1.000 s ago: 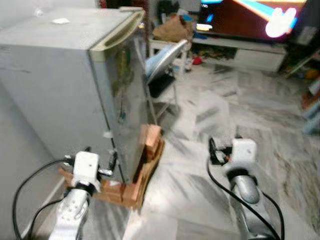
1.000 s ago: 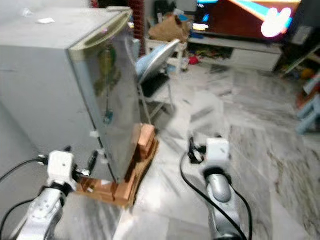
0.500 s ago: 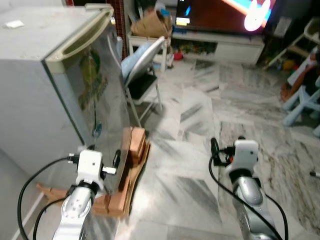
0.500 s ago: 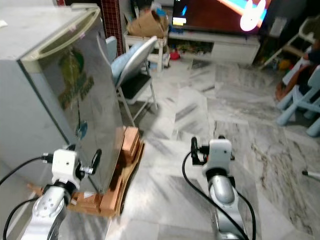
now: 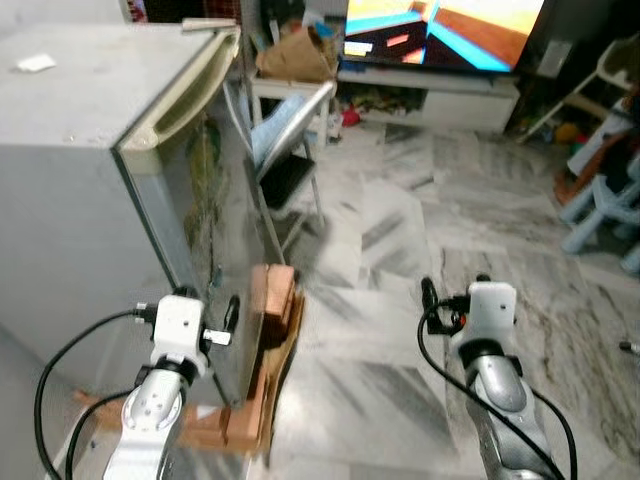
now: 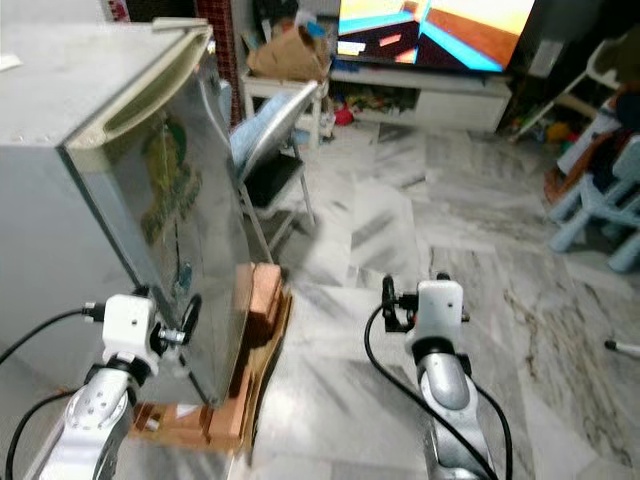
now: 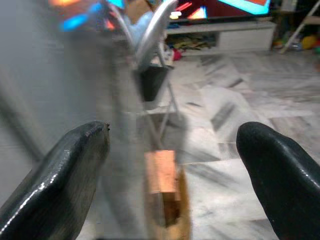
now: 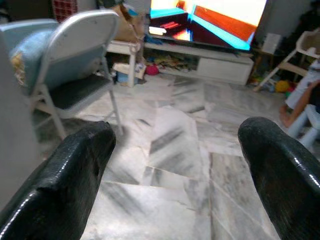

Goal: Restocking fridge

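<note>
Fridge [image 5: 110, 180] beside raised, spread left end effector [image 7: 172, 165]

The room is lit evenly and fairly brightly. Strong coloured glare is given off by the large glowing television screen [image 5: 440, 35] far beyond the right gripper [image 8: 172, 165], and its orange and blue light is mirrored on the glossy grey fridge door [image 6: 190, 230] just ahead of the left gripper [image 7: 175, 165]. Soft sheen is seen on the pale marble floor [image 5: 400, 260]. The left wrist view is heavily smeared by blur; the right wrist view is sharper. Both grippers' spread black fingers [image 8: 75, 170] are rendered sharply.
</note>
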`<state>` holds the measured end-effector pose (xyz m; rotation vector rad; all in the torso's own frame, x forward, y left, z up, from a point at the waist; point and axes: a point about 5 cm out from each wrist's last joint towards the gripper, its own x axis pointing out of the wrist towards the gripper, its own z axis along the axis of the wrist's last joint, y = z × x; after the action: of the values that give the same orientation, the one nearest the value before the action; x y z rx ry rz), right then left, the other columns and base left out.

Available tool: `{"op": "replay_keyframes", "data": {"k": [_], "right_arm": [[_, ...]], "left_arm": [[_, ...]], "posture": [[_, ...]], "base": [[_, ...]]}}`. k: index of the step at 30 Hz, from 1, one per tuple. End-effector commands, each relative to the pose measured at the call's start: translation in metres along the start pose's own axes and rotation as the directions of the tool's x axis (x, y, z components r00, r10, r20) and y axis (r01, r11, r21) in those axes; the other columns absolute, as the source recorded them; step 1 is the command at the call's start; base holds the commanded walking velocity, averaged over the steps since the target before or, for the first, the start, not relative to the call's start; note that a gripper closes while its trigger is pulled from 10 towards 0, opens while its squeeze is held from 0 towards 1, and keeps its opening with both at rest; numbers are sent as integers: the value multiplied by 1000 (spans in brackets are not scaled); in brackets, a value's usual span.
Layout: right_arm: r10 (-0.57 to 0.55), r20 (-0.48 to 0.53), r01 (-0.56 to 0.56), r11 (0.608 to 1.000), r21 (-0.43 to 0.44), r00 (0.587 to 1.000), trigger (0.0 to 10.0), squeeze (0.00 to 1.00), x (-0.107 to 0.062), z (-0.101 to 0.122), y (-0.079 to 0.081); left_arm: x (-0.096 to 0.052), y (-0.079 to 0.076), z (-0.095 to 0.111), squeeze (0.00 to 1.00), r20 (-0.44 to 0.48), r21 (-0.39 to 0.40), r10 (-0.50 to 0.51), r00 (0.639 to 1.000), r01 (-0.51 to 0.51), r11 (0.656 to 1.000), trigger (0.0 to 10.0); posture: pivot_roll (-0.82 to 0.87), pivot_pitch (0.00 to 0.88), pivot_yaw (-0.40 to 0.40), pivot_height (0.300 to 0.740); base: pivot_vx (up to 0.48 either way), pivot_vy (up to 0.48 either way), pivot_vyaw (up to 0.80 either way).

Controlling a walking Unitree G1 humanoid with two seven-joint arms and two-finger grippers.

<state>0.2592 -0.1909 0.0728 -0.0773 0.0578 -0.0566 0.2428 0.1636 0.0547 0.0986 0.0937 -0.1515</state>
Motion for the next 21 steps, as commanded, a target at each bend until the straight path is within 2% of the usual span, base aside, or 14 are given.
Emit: {"op": "replay_keyframes", "data": {"k": [1,13,21], "right_arm": [[-8,2,8,1000,-2,1000,10000,0,0,1,-3],[2,-13,-2,1000,-14,1000,10000,0,-1,-1,-4],[34,-145,-43,998,-56,989,10000,0,-10,-22,-6]], "left_arm": [[-1,-1,0,0,-3,11,-4,1000,4,1000,10000],[-3,1,-6,0,-32,15,-2,999,3,1000,10000],[0,15,-7,0,-54,41,3,999,-1,999,10000]], "posture": [[-4,0,-33,740],[-3,0,-42,740],[-6,0,-42,740]], "base": [[0,0,0],[0,0,0],[0,0,0]]}}
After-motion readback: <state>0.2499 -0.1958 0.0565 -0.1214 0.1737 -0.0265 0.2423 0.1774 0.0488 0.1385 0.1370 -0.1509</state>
